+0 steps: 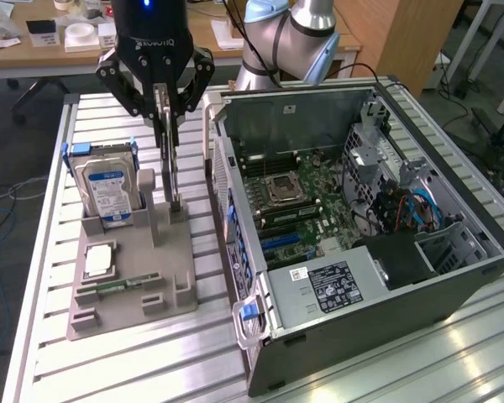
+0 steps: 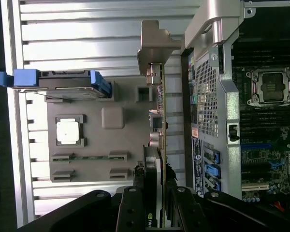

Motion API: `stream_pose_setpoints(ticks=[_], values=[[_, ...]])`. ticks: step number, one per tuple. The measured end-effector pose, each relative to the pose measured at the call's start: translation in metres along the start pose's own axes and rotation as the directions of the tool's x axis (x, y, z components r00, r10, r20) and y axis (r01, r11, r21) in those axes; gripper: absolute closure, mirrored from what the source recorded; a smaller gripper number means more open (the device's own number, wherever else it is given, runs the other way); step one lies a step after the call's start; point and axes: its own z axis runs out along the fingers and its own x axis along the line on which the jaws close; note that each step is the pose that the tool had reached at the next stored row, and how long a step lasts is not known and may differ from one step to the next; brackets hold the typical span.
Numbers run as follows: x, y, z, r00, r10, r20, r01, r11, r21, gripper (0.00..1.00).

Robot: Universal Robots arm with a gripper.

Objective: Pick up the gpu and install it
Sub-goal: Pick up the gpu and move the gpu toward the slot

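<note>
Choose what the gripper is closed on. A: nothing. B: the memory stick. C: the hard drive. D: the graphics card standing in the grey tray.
D: the gripper clamps both faces of the upright graphics card, which stands in the grey tray; the hard drive stands apart from it.

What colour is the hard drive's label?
The label is blue and white; the exterior view shows it best.

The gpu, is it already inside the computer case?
No, the gpu stands upright on the grey tray, outside the computer case.
</note>
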Motion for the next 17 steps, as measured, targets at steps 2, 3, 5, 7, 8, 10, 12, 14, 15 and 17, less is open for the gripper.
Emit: stream_pose_setpoints(ticks=[2,3,5,7,8,10,12,14,15,17], values=[[0.0,0.0,-0.0007,1.0,0.0,-0.0002,0.0,1.0,0.0002,0.73],[0.0,0.0001,-0.0015,1.0,0.0,-0.0002,0.0,1.0,0.0002,0.73],[-0.0001,0.0002,-0.0036,1.0,0.0,-0.0001,0.0,1.0,0.0001,0.73],[-0.0001,0.0003,-0.0058,1.0,0.0,0.0,0.0,1.0,0.0,0.73],[-0.0001,0.0003,-0.0068,1.0,0.0,0.0,0.0,1.0,0.0,0.73],[-0.0002,0.0003,-0.0073,1.0,0.0,0.0001,0.0,1.0,-0.0001,0.73],[-0.0002,0.0004,-0.0073,1.0,0.0,0.0,0.0,1.0,-0.0001,0.73],[-0.0002,0.0004,-0.0074,1.0,0.0,0.0,0.0,1.0,0.0,0.73],[-0.0002,0.0004,-0.0074,1.0,0.0,0.0,0.0,1.0,0.0,0.73],[-0.0002,0.0004,-0.0074,1.0,0.0,0.0,0.0,1.0,0.0,0.73]])
